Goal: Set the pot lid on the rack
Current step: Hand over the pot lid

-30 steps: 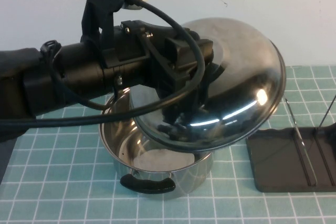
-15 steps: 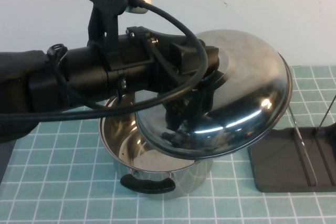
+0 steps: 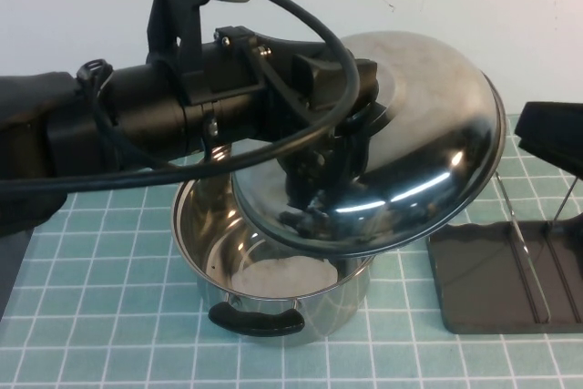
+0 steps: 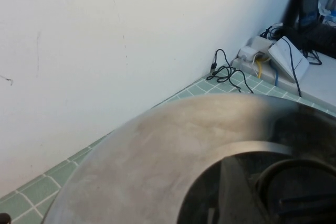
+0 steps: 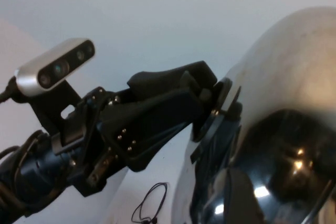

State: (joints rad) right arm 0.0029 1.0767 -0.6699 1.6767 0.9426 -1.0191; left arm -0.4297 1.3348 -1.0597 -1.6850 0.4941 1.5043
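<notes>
My left gripper (image 3: 357, 107) is shut on the knob of the shiny domed pot lid (image 3: 428, 152) and holds it tilted in the air, above the right side of the open steel pot (image 3: 228, 234). The knob is hidden by the fingers. The lid fills the lower part of the left wrist view (image 4: 157, 156), and shows in the right wrist view (image 5: 283, 72) with the left gripper (image 5: 212, 103) on it. The dark grey rack (image 3: 492, 289) with wire dividers lies on the table at the right, below the lid's edge. My right gripper (image 3: 551, 138) shows at the right edge, above the rack.
The pot has a black handle (image 3: 257, 319) facing the near edge. The table is covered by a green grid mat (image 3: 91, 316). A white wall (image 3: 73, 15) stands behind. Cables and a power strip (image 4: 273, 59) lie at the far corner.
The lid has shifted slightly right and higher in the left gripper's hold. The right gripper has come into view at the right edge.
</notes>
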